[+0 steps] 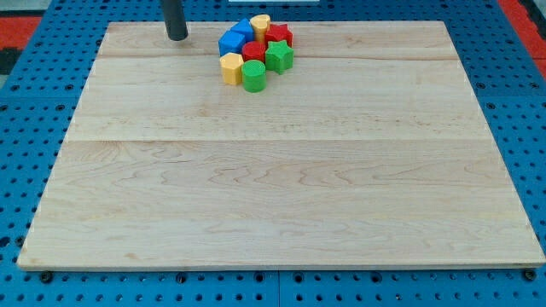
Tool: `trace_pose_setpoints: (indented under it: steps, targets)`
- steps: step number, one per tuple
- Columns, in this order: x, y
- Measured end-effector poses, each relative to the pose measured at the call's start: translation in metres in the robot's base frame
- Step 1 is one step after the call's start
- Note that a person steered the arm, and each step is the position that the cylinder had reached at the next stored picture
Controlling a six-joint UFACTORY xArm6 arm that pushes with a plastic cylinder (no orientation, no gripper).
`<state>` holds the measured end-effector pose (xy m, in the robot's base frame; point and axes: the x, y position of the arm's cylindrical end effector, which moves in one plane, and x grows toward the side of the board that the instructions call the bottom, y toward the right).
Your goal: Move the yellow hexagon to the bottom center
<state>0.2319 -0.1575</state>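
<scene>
Board [281,170] was pale wood, visible grain, smooth matt planks joined lengthwise. Under it, blue perforated base [26,128], looked like painted metal or plastic, slight sheen. Yellow hexagon [231,67] and green cylinder [253,76] looked matt, solid-coloured. My tip [177,37] was dark, matt, smooth rod.
</scene>
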Motion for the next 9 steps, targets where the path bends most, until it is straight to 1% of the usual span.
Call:
trace_pose_setpoints:
  steps: [1,2,3,5,6,7,8,9]
  targets:
    - [0.059,0.002]
    - [0.106,0.015]
    - [0.106,0.059]
    - [0.099,0.037]
    - [0.095,0.0]
    - [0.08,0.0]
    - [0.055,0.001]
    - [0.081,0.033]
